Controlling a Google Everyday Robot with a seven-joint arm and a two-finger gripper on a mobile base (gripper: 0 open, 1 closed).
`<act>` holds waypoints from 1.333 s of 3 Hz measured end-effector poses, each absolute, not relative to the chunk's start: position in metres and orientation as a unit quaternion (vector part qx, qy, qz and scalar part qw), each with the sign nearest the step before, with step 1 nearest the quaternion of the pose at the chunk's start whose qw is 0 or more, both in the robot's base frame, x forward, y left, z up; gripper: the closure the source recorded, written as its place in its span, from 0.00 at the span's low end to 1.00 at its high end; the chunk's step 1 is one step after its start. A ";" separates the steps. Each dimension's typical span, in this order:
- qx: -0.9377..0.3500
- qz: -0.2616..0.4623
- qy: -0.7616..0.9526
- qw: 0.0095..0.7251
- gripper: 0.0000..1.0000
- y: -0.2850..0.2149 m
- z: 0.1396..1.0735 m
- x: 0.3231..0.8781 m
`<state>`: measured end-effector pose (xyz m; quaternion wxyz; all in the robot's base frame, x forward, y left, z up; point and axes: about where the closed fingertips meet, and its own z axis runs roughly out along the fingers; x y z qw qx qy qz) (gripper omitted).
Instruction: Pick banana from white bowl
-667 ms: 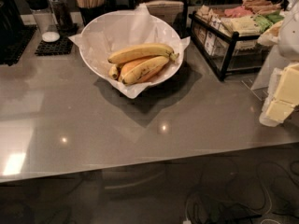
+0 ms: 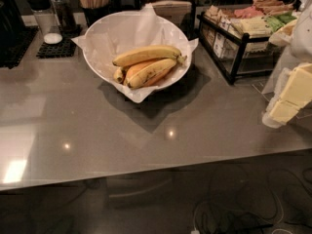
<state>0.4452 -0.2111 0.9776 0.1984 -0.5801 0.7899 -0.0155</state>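
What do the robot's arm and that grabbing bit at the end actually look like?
Only part shows, at the right edge. The tool is made of blocky pale-yellow pieces with whitish trim. Above it, the arm has a smooth white casing. No cables or markings show on either.

No writing, brand, number or sign can be read anywhere. The packets (image 2: 254,24) in the black rack (image 2: 233,57) on the bench (image 2: 146,140) show only patches of colour. The tool (image 2: 288,99) hangs at the right edge.
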 end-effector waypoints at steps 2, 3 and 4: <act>-0.571 0.076 0.755 0.313 0.00 -0.146 1.012 0.512; -0.572 0.077 0.751 0.320 0.00 -0.143 1.018 0.516; -0.573 0.088 0.743 0.336 0.00 -0.132 1.016 0.543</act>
